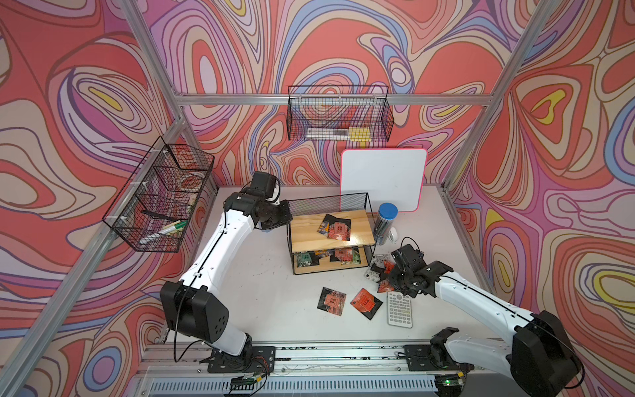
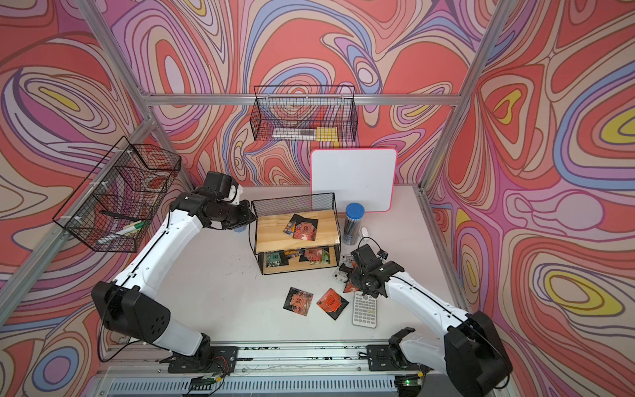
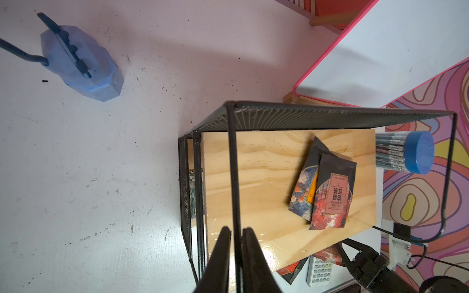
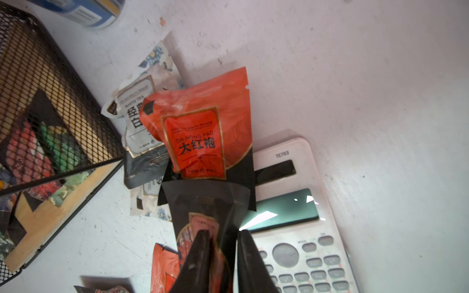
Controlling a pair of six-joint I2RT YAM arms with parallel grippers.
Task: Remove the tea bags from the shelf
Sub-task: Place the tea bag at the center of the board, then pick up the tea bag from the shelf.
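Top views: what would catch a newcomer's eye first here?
The loud swirled red-and-purple walls around the whole cell come first. Next comes the two-tier shelf mid-table, with tea bags on its top board and loose sachets scattered in front, beside a white calculator. The left gripper has its jaws shut on the shelf's frame.

A small two-tier black wire shelf with pale wooden boards point(image 1: 357, 220) stands mid-way across the off-white table point(image 1: 240, 275). Two flat square foil tea bags point(image 1: 336, 227) overlap on its upper board, and more tea bags point(image 1: 343, 256) crowd the lower board. Behind it leans a pink-rimmed whiteboard point(image 1: 383, 178). Just right stands a blue-capped clear tube point(image 1: 383, 223). In front lie two loose tea bags point(image 1: 331, 300), with a white calculator point(image 1: 400, 309) to their right. A heap of tea bags point(image 1: 376, 263) sits off the shelf's right front corner.
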